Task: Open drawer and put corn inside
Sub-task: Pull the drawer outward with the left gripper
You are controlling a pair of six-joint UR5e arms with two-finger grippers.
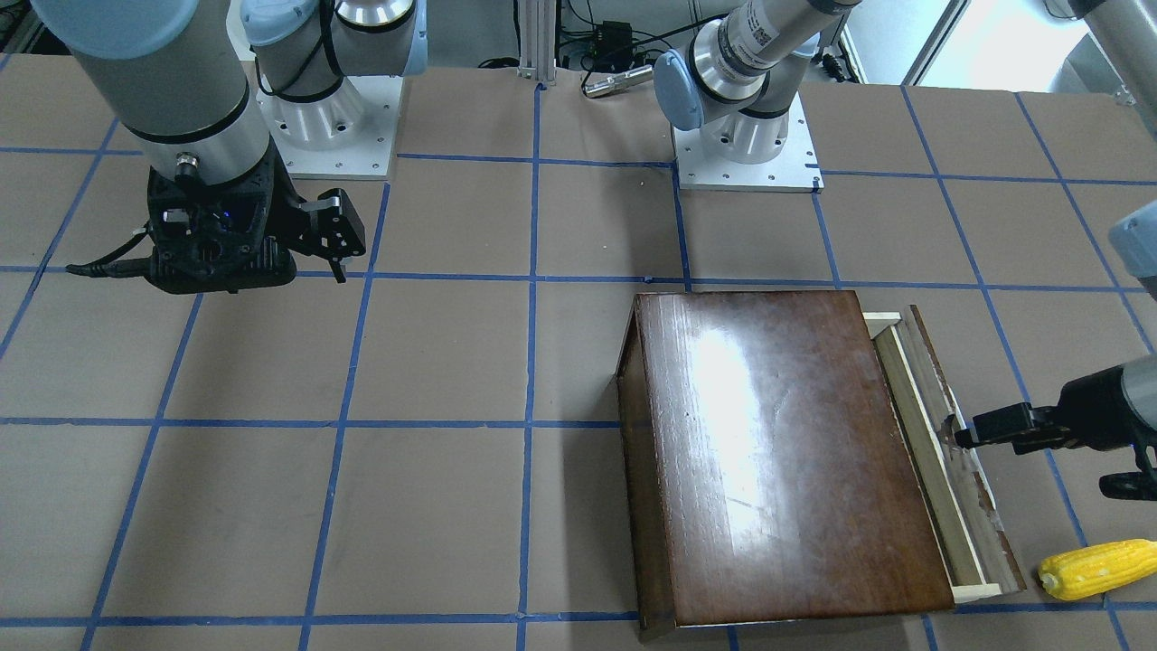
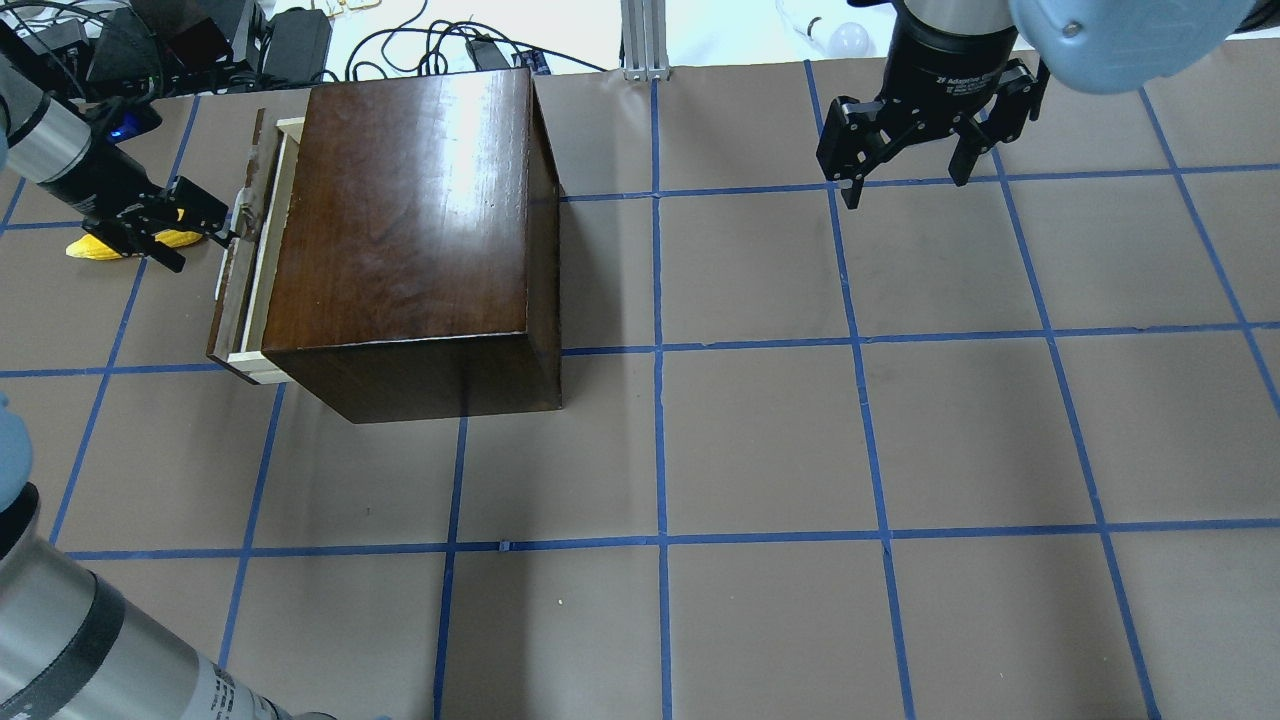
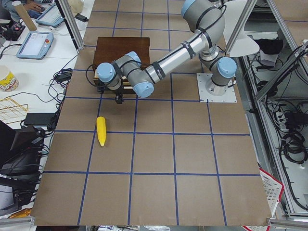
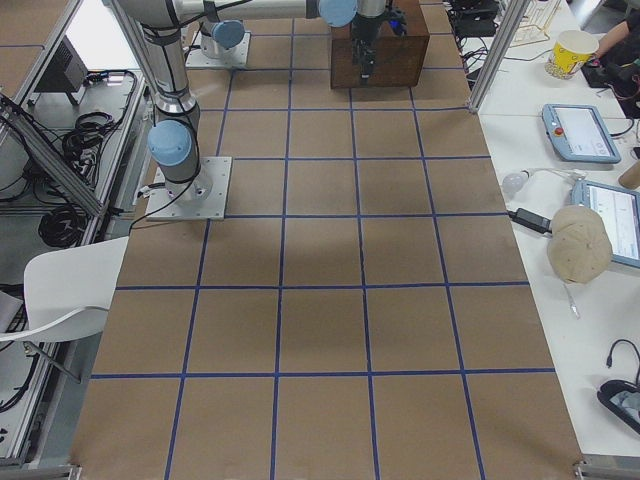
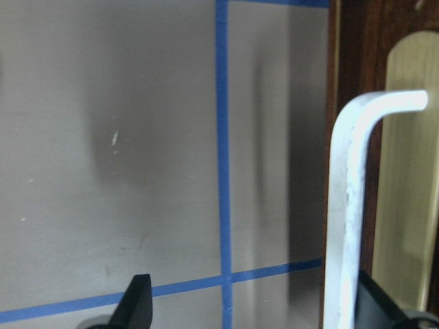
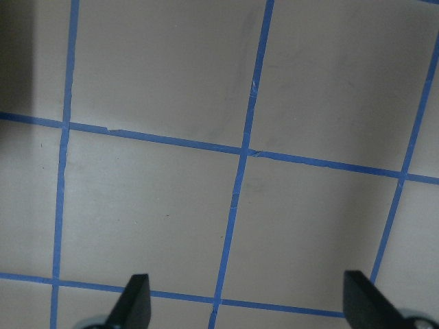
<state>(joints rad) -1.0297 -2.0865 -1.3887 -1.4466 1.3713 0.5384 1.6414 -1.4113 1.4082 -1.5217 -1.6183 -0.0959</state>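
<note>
The dark-brown box (image 1: 777, 452) stands on the table, also in the overhead view (image 2: 400, 220). Its drawer (image 1: 940, 506) is slid out a little, showing a strip of pale wood (image 2: 262, 270). My left gripper (image 2: 190, 235) is open at the drawer's scuffed front. In the left wrist view, the gripper (image 5: 254, 308) has the white metal handle (image 5: 343, 205) close to one finger (image 5: 374, 301). The yellow corn (image 1: 1098, 568) lies on the table just beyond the drawer front, partly hidden behind the left gripper in the overhead view (image 2: 95, 245). My right gripper (image 2: 905, 185) is open and empty, far from the box.
Brown table (image 2: 760, 440) with a blue tape grid. Both arm bases (image 1: 746, 145) are bolted at the robot's side. Cables and electronics (image 2: 290, 40) lie past the table's far edge behind the box. The right wrist view shows only bare table (image 6: 240, 171).
</note>
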